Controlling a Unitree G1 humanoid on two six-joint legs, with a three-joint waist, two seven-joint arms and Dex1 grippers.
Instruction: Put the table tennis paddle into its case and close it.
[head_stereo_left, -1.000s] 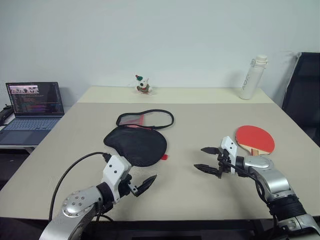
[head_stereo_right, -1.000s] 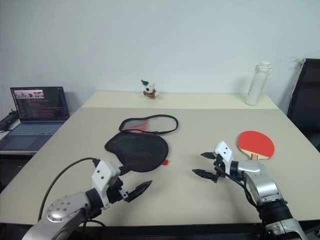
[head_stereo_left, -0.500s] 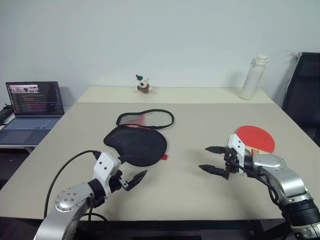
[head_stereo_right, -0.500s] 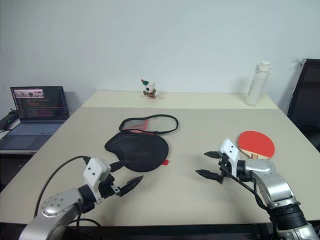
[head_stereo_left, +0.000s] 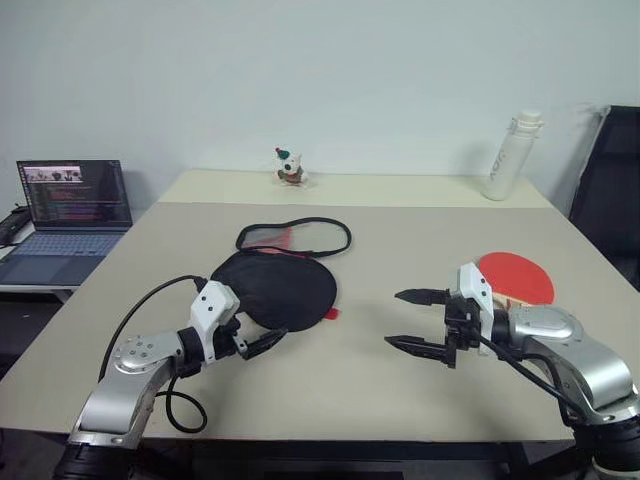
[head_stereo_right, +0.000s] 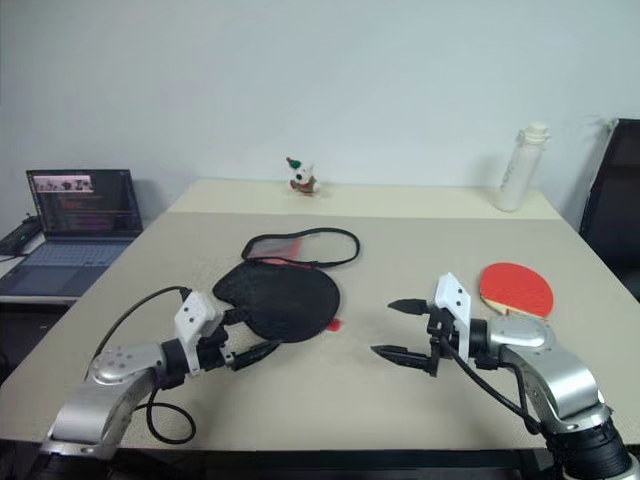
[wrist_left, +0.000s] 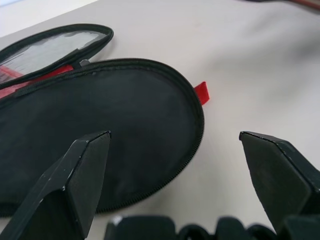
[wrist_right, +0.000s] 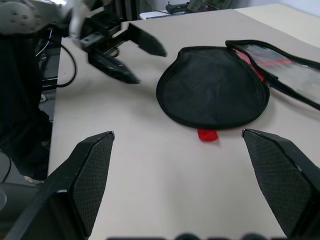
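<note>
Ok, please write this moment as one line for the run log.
left claw: open, near case | right claw: open, empty | paddle: on table, not grasped | case: unzipped, lying open

Your left claw (head_stereo_left: 262, 340) has pushed forward to the case's (head_stereo_left: 285, 290) near edge; your right claw (head_stereo_left: 420, 322) has lifted and pulled back.

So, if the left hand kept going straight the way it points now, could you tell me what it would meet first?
Most likely the case: the open left hand points at its black side's near edge. Depth is hard to judge.
</note>
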